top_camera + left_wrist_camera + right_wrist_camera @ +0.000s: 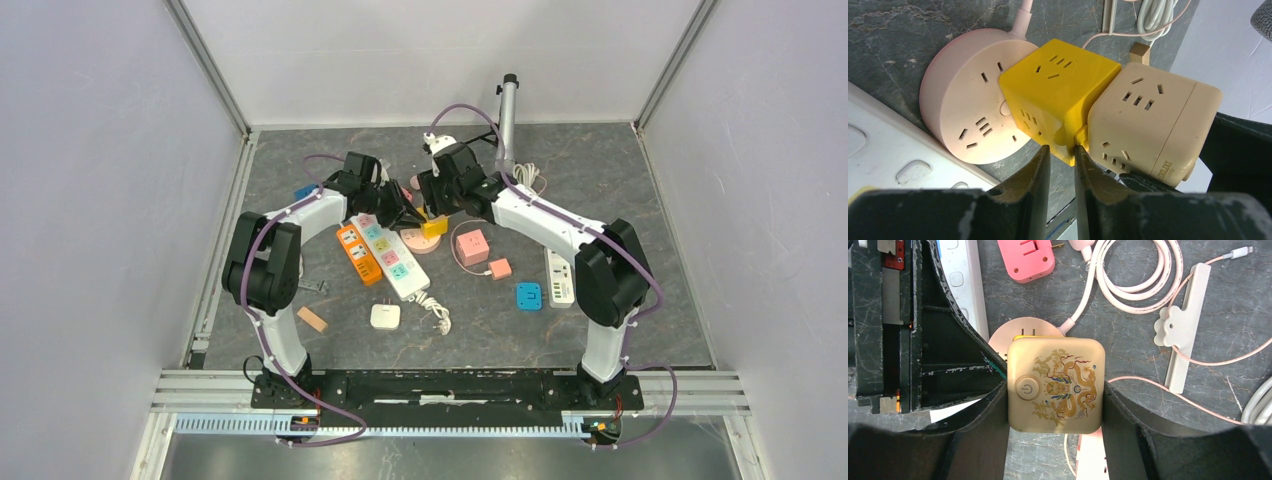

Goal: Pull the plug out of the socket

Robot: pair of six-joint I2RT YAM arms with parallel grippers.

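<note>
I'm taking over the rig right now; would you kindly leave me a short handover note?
Left hand: pinched on the lower edge of the yellow cube socket, which overlaps the pink round socket.
Right hand: shut on the beige cube plug, one finger on each side.
Done: both grasps set.
Left: the two cubes sit pressed together; pull the beige one away.
</note>
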